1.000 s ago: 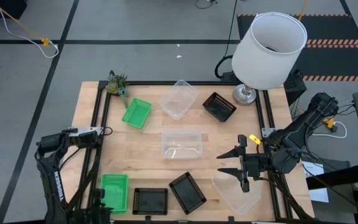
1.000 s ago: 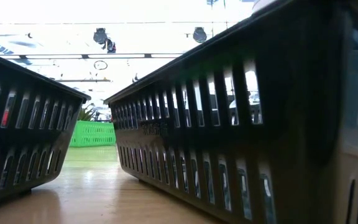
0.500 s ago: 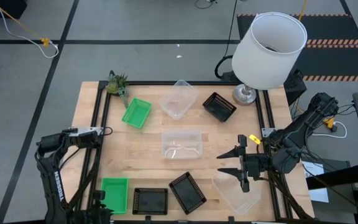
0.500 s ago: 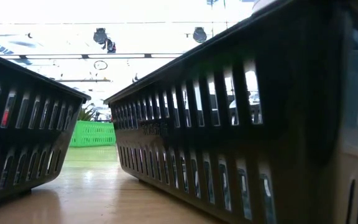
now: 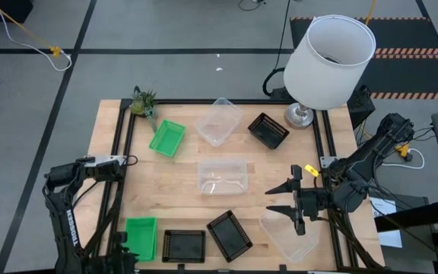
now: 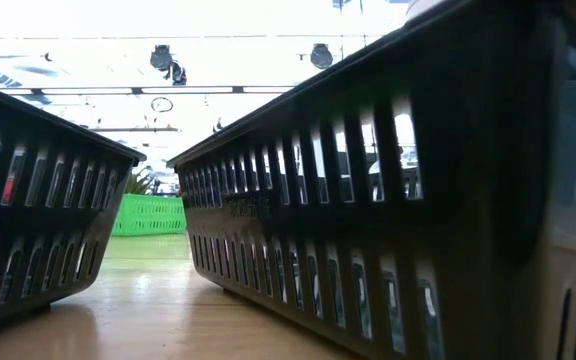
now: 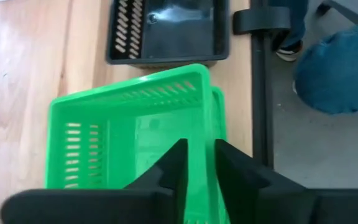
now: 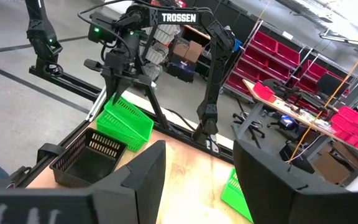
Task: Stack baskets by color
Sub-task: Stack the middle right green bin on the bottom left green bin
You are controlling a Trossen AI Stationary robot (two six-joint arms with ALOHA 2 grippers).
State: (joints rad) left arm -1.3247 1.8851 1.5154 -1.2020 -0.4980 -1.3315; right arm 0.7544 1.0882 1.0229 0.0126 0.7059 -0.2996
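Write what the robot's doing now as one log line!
left gripper at green basket wall, near-left corner | right gripper fingers open, waiting by clear basket | stacking unfinished

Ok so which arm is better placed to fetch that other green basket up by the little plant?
Probably left: the left gripper sits at the near green stack, same side as the far green basket. The right gripper hovers across the table.

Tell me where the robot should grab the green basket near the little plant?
Best guess: pinch one long wall of the green basket, coming straight down from above. It lies open side up and slanted, apart from the plant, with thin upright walls the fingers could straddle.
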